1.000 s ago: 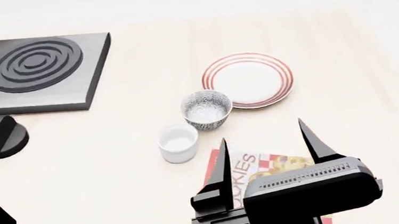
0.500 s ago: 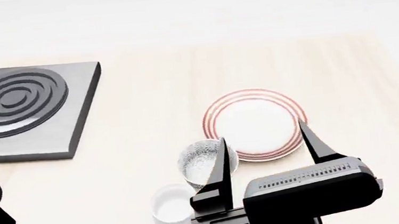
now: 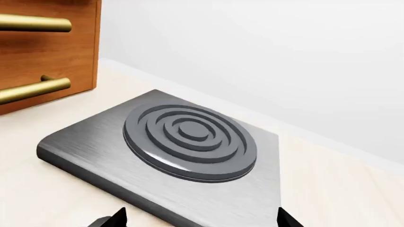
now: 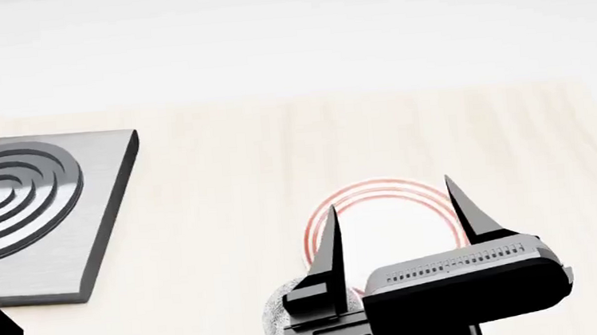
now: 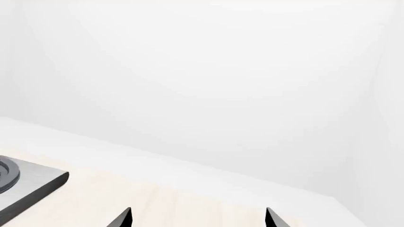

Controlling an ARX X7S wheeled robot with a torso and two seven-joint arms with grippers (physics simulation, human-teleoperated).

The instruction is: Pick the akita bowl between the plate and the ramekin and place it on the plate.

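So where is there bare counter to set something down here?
The wide bare strip of counter between the hob plate and the plate, plus the stretch beyond the plate toward the wall. It is crowded near the view's lower edge, where the open right gripper hangs over the akita bowl and plate.

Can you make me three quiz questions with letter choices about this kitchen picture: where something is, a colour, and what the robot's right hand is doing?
1. Where is the stove burner in the head view?
A. At the table's left side
B. On the plate
C. Beside the right tool

2. What colour are the rings on the plate?
A. Blue
B. Red
C. Green

3. How is the right tool?
A. Shut on the akita bowl
B. Shut on the plate
C. Open and holding nothing

Answers: 1 A, the grey burner slab lies far left. 2 B, thin red rings circle its white rim. 3 C, its two black fingers stand wide apart with the akita bowl low beside them, ungripped.
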